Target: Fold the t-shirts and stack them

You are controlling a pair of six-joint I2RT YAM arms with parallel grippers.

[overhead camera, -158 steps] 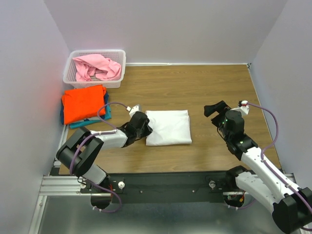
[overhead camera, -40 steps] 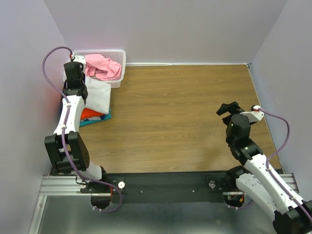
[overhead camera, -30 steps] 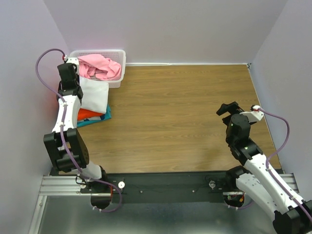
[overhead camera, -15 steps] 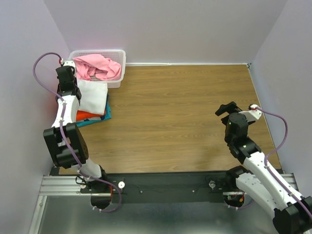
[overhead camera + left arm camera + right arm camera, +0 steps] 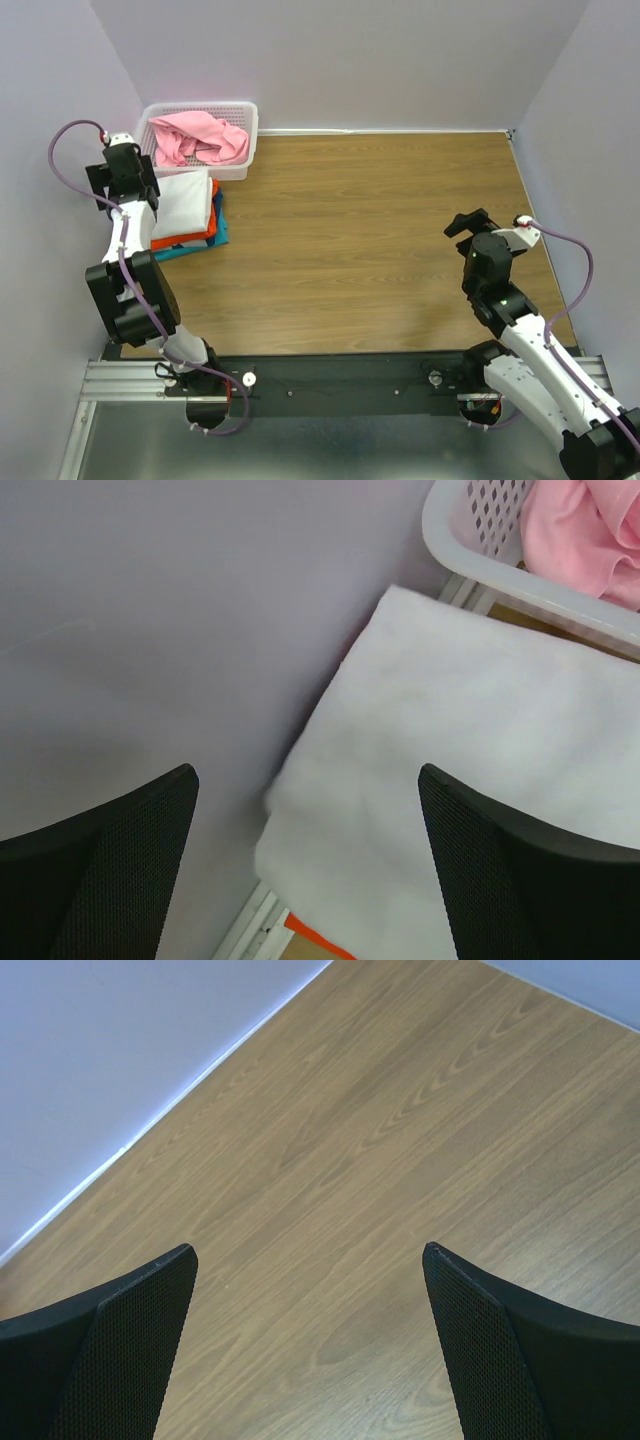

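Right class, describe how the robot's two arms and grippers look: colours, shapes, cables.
Both the left arm and right arm have white links with black joints, and a purple cable loops to each wrist. The left gripper and right gripper have broad black fingers with finely dotted texture.

Four shirts stacked at far left; one loose in basket.
White t-shirt (image 5: 185, 205) lies folded on the orange t-shirt (image 5: 185, 238), which lies on the dark blue and teal t-shirts (image 5: 219, 228), just near of the basket (image 5: 251, 125) holding the crumpled pink t-shirt (image 5: 200, 138). Left gripper (image 5: 120, 178) stands at the stack's left edge; no contact. Right gripper (image 5: 467, 222) hangs over the table (image 5: 380, 200) at right, well apart.
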